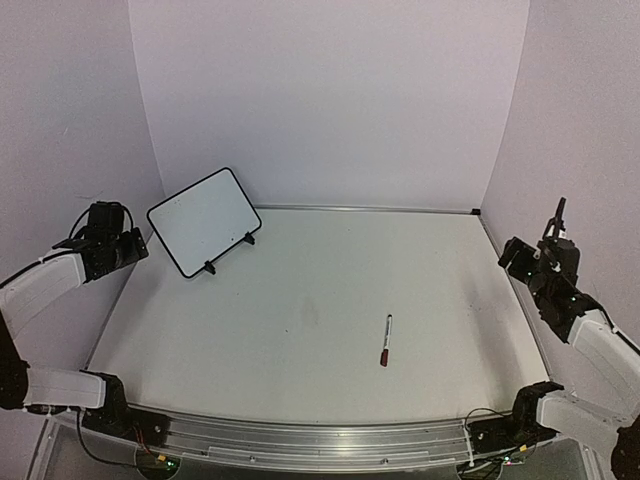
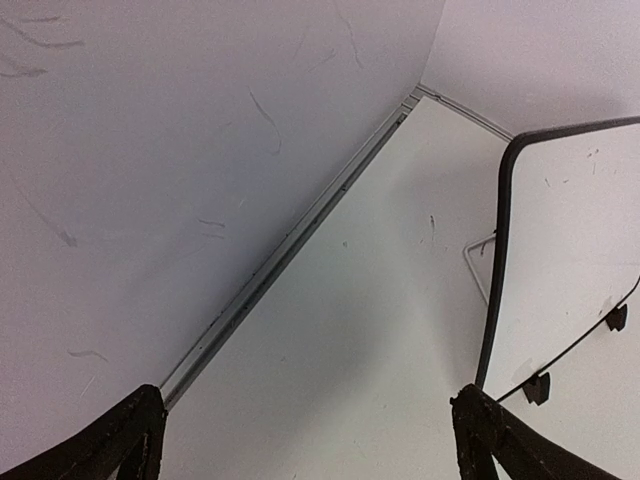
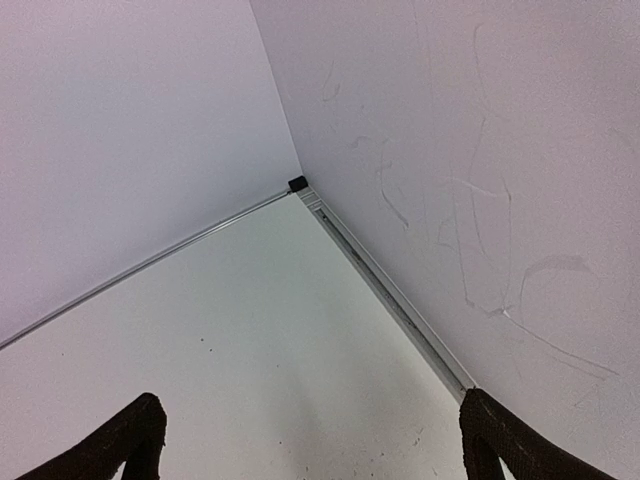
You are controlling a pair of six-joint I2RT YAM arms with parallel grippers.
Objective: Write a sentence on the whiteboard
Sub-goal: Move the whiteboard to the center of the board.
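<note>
Whiteboard [image 1: 205,221] stood at the far left of the tabletop [image 1: 300,300], close to the back-left corner, propped on its two small black feet [image 1: 210,267] and leaning back with its face angled toward the middle of the room. From above its face read plain white; the left wrist view caught only a few faint specks near the upper edge, too small to read. Marker [image 1: 385,340] lay flat on the tabletop right of centre, red end toward the near edge, well apart from the board and from both arms. Left tool [image 2: 310,440] was spread wide, nothing between the fingers, held up off the surface at the left edge just beside the board's left rim, not touching it; its camera looked along the metal rail [image 2: 290,250] where the tabletop met the left wall. Right tool [image 3: 315,445] was likewise spread wide and holding nothing, raised at the right edge and pointed at the back-right corner, where a small black corner piece [image 3: 297,183] sat at the joint of the rails. Both arms sat tucked out to their own sides, elbows low near the front edge. The lilac walls [image 1: 330,90] showed scuffs and thin scratch lines in both wrist views. Some dark specks dotted the tabletop near the right tool.
</note>
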